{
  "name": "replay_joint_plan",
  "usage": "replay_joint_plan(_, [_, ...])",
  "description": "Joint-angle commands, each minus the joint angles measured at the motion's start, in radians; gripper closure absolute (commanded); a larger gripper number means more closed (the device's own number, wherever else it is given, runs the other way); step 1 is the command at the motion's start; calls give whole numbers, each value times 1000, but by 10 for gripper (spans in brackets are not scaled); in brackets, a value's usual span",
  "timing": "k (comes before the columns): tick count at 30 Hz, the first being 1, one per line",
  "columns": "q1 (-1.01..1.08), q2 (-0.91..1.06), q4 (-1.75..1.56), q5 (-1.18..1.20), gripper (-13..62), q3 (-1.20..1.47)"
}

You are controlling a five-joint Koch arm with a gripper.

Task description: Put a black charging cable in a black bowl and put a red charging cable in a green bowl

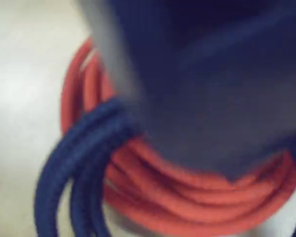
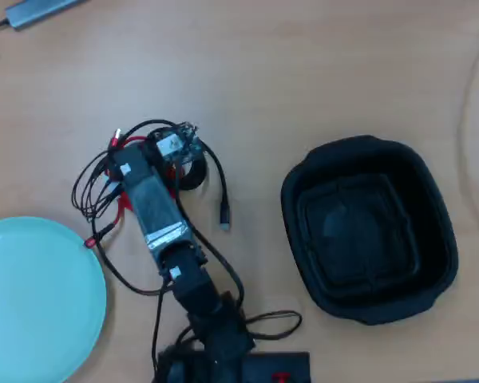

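Note:
The red charging cable [image 1: 187,197] fills the wrist view as a blurred coil directly under my gripper [image 1: 202,98], a dark blurred mass whose jaws cannot be made out. Two dark loops [image 1: 79,163], seemingly the black charging cable, cross the coil's left side. In the overhead view my gripper [image 2: 169,155] points down over both cables. Only bits of the red cable [image 2: 124,204] show beside the arm. The black cable's coil [image 2: 195,174] lies just right of it, its tail ending in a plug [image 2: 223,214]. The black bowl [image 2: 291,199] stands empty at right, the green bowl [image 2: 32,295] empty at lower left.
The robot's own thin dark wires [image 2: 88,187] loop out left of the arm. Its base [image 2: 223,359] sits at the bottom edge. A grey flat device [image 2: 40,9] lies at the top left corner.

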Motion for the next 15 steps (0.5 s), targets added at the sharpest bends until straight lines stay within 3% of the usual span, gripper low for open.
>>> replay_joint_plan(1, [6, 11, -14, -9, 417, -72])
replay_joint_plan(4, [17, 9, -11, -11, 568, -69])
replay_joint_plan(5, [20, 9, -11, -11, 584, -67])
replay_joint_plan(15, [32, 12, -2, -9, 556, -71])
